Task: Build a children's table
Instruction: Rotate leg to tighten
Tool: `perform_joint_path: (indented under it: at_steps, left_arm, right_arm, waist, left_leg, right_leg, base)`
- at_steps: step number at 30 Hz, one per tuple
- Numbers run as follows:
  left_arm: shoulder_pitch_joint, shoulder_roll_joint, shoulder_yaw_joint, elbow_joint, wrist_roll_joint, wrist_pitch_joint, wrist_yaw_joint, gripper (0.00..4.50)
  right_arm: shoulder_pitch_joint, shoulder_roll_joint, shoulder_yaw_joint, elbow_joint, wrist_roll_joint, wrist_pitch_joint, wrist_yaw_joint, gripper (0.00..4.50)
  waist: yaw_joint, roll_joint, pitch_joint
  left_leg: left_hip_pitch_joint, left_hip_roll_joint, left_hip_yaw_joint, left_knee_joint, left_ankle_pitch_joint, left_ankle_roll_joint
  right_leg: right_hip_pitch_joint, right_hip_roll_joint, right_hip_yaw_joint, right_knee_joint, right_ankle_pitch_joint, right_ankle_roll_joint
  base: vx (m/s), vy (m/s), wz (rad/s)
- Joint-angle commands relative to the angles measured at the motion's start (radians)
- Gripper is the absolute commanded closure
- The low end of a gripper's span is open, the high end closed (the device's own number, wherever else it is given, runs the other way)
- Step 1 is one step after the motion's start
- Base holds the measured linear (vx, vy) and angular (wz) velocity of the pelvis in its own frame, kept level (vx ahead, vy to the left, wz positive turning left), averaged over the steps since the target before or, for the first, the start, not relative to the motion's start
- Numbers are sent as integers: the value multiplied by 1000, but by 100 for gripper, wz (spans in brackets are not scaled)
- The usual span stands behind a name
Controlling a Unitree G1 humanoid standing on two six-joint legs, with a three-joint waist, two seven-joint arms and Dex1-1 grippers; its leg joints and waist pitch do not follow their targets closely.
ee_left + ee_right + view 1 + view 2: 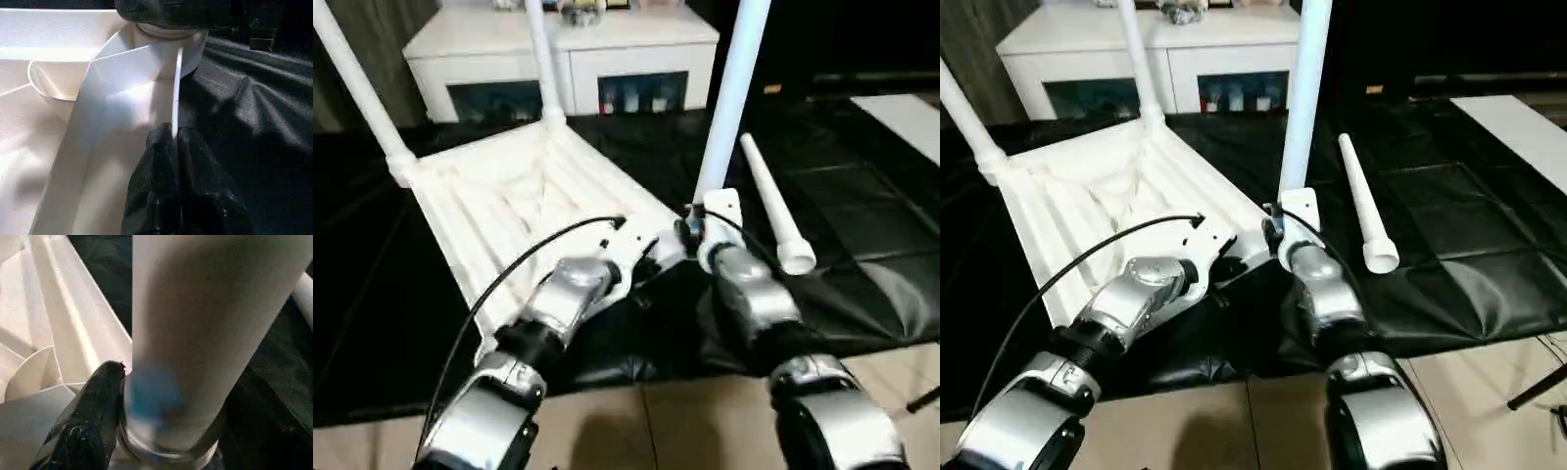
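left gripper point(173, 147): fingers pressed together, pinching the thin rim wall of the table top point(1107, 206) right by the near corner socket, so that edge is pinned between the two black pads

right gripper point(146, 431): wrapped around the base of the near leg point(1304, 98); one black finger point(88, 426) sits flat against the tube just above where it goes into the socket, the other one's at the right side of the tube

table top: flipped upside down on the black sheet point(1449, 225), ribs facing up, near corner right in front of both forearms

near leg: standing upright out of the near right corner socket, pretty much vertical

loose leg point(1363, 206): lying on the black sheet just to the right of the table top, wide end toward the robot, touching nothing else

far legs: one point(357, 78) sticking up from the left corner, another point(540, 54) from the far corner, both leaning a bit

cabinet point(568, 59): white, dark glass doors, sits behind the whole setup

flat white board point(1518, 122): off at the far right on the sheet
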Motion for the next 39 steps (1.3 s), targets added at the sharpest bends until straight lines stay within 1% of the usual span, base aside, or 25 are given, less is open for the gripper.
perform_joint_path:
  at_steps: [1,3,4,5,7,8,9,10,11,12,14,15,16,17,18,21,22,25,27,28,32,34,37,38,39]
  left_arm:
    - [-32,58,97,20,28,-46,161,450]
    - [-17,75,75,-5,27,-56,107,450]
    - [-8,83,66,-18,24,-62,80,450]
    - [0,90,60,-30,19,-67,53,450]
    - [20,106,50,-60,11,-75,-3,450]
    - [34,118,45,-87,1,-67,-42,450]
    - [55,134,42,-124,-13,-44,-91,450]
    - [66,147,36,-140,-17,-58,-121,450]
    - [72,154,33,-149,-21,-68,-140,450]
    - [83,165,32,-164,-29,-71,-168,450]
    - [107,193,20,-196,-50,-102,-239,450]
    - [127,214,12,-229,-71,-109,-293,450]
    - [133,220,9,-239,-78,-112,-310,450]
    - [148,238,1,-268,-94,-111,-355,450]
    - [163,254,-7,-299,-105,-104,-394,450]
    - [196,292,-25,-374,-131,-60,-487,450]
    - [203,299,-29,-392,-134,-54,-504,450]
    - [212,302,-29,-414,-145,-44,-526,450]
    - [215,304,-29,-420,-145,-45,-530,450]
    - [218,305,-29,-426,-146,-44,-535,450]
    - [225,310,-28,-439,-145,-36,-539,450]
    - [225,311,-28,-439,-143,-35,-538,450]
    - [228,313,-25,-447,-140,-28,-541,450]
    - [228,312,-23,-447,-139,-26,-543,450]
    - [227,312,-23,-445,-138,-26,-543,450]
  right_arm:
    - [31,41,14,7,36,-17,68,115]
    - [32,26,19,-19,41,-28,106,102]
    - [31,15,20,-29,47,-34,136,88]
    - [28,4,23,-34,45,-40,158,88]
    - [28,-27,33,-54,41,-54,214,76]
    - [33,-49,37,-74,44,-56,262,76]
    - [42,-82,42,-108,56,-55,339,76]
    - [54,-106,54,-133,61,-58,400,76]
    - [61,-120,63,-146,60,-63,433,76]
    - [73,-145,75,-168,61,-74,484,76]
    - [94,-190,93,-203,64,-87,570,76]
    - [108,-220,103,-225,72,-92,635,76]
    - [111,-229,106,-231,74,-93,656,76]
    - [121,-250,116,-246,83,-94,711,76]
    - [130,-268,125,-260,92,-90,765,76]
    - [153,-309,149,-303,116,-63,895,76]
    - [165,-326,165,-320,118,-59,940,76]
    - [187,-362,206,-345,107,-65,1019,76]
    - [190,-368,216,-343,101,-69,1037,76]
    - [189,-368,222,-331,88,-77,1039,76]
    - [189,-374,233,-320,68,-90,1048,76]
    - [182,-371,228,-309,68,-90,1037,76]
    - [177,-365,218,-308,81,-79,1031,76]
    - [175,-363,216,-304,83,-77,1033,100]
    - [174,-363,216,-300,82,-78,1033,109]
  waist:
    - [-1,-7,-69]
    - [0,-7,-71]
    - [-13,-9,-72]
    - [-20,-5,-77]
    - [-20,-6,-85]
    - [-16,-5,-97]
    - [-12,-8,-94]
    - [-6,-7,-91]
    - [-3,-7,-89]
    - [0,-5,-86]
    - [7,-7,-81]
    - [7,-5,-80]
    - [8,-6,-79]
    - [8,-2,-76]
    - [7,-4,-75]
    - [9,-2,-73]
    - [10,-8,-71]
    - [17,-5,-70]
    - [25,-13,-71]
    - [27,-13,-72]
    - [27,-12,-73]
    - [27,-13,-75]
    - [27,-13,-75]
    - [27,-13,-74]
    - [28,-14,-75]
  left_leg:
    - [8,19,-6,-81,-273,9]
    - [3,17,-6,-79,-245,29]
    - [-15,16,-13,-82,-210,32]
    - [-15,16,-14,-78,-179,38]
    - [-5,17,-10,-67,-130,54]
    - [-8,15,-8,-53,-25,91]
    - [-13,13,-6,-47,29,138]
    - [-12,14,-2,-45,26,172]
    - [-10,16,-1,-46,11,180]
    - [-8,20,1,-48,-19,181]
    - [-5,24,1,-53,-67,163]
    - [-3,27,0,-57,-100,144]
    - [-3,27,0,-58,-111,136]
    - [3,30,1,-63,-162,105]
    - [4,30,2,-64,-174,97]
    - [5,33,1,-67,-190,84]
    - [6,34,3,-68,-196,83]
    - [6,35,3,-67,-193,80]
    - [3,32,4,-66,-177,80]
    - [2,32,2,-66,-169,78]
    - [2,31,2,-66,-159,75]
    - [2,30,3,-63,-138,84]
    - [0,30,2,-63,-134,90]
    - [0,29,3,-63,-137,90]
    - [0,29,2,-63,-136,90]
  right_leg:
    - [45,-43,30,-79,-232,-192]
    - [49,-43,29,-74,-192,-198]
    - [66,-44,26,-65,-155,-197]
    - [66,-43,21,-63,-132,-201]
    - [59,-44,25,-56,-55,-232]
    - [62,-40,26,-35,101,-271]
    - [58,-36,23,-28,192,-300]
    - [55,-37,22,-29,200,-312]
    - [53,-39,22,-32,179,-313]
    - [50,-41,23,-36,125,-314]
    - [51,-39,23,-43,49,-304]
    - [50,-40,24,-44,6,-301]
    - [50,-40,24,-46,-8,-297]
    - [46,-40,26,-51,-63,-292]
    - [45,-39,27,-53,-75,-293]
    - [45,-38,28,-52,-88,-284]
    - [43,-37,28,-54,-96,-285]
    - [41,-38,30,-54,-105,-281]
    - [42,-41,32,-56,-116,-272]
    - [43,-42,32,-53,-120,-267]
    - [42,-41,32,-53,-121,-260]
    - [42,-40,32,-50,-93,-265]
    - [43,-39,31,-50,-91,-266]
    - [43,-39,31,-51,-98,-266]
    - [43,-40,31,-51,-99,-265]
  base:
    - [0,0,0]
    - [0,0,0]
    - [0,0,0]
    - [0,0,0]
    - [0,0,0]
    - [50,-16,4]
    - [0,0,0]
    - [0,0,0]
    - [0,0,0]
    - [0,0,0]
    - [0,0,0]
    - [0,0,0]
    - [0,0,0]
    - [0,0,0]
    - [0,0,0]
    - [0,0,0]
    - [0,0,0]
    - [0,0,0]
    - [0,0,0]
    - [0,0,0]
    - [0,0,0]
    - [0,0,0]
    - [0,0,0]
    - [0,0,0]
    - [0,0,0]
